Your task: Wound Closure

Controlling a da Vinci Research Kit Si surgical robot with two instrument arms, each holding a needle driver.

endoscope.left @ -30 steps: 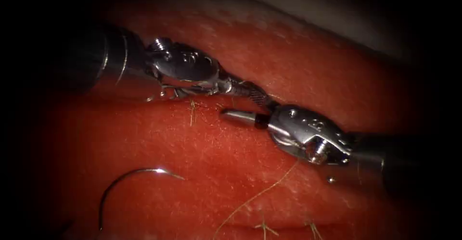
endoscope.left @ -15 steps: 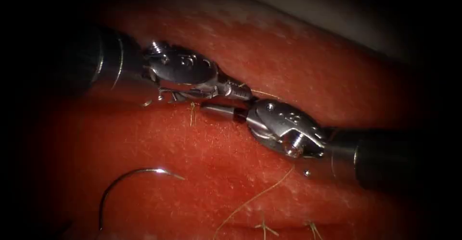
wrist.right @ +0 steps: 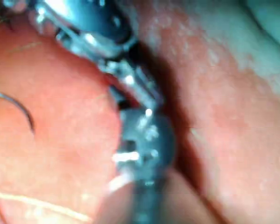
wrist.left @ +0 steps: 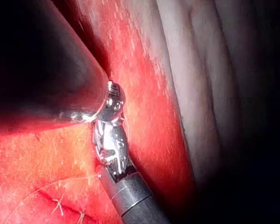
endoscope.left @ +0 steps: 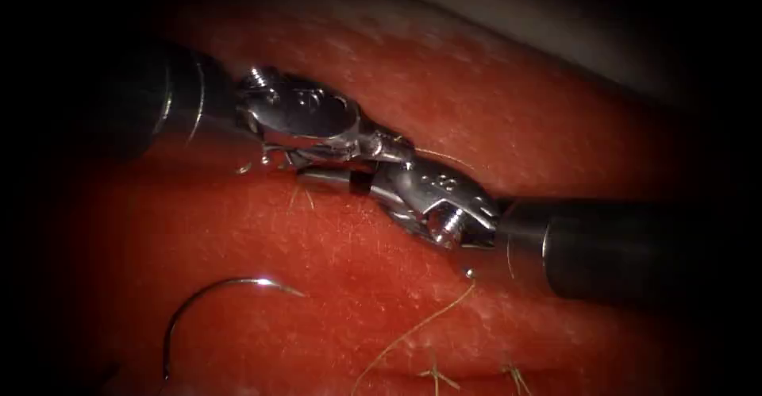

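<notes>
The needle (endoscope.left: 218, 305) is lying loose on the tissue (endoscope.left: 333, 285), well to the left of and below the two tools, held by neither and not passing through the surface; its curve is also showing in the right wrist view (wrist.right: 16, 109). Thread (endoscope.left: 417, 328) is trailing across the tissue below the right tool, near some cut ends (endoscope.left: 436, 376).

The tools are meeting over the dark cut (endoscope.left: 444, 162). The right tool (endoscope.left: 333, 180) is reaching in with its jaws parted, one jaw lying along the lower lip of the cut, the other crossing the left tool (endoscope.left: 389, 148). Over the last second it has slid left, toward the left tool's wrist. Whether the left tool's jaws are gripping anything, I cannot tell; a fine thread (endoscope.left: 444, 156) seems to be running from its tip.

Judging by this, working well here means keeping the crossed tips apart and any thread at the cut in sight.
</notes>
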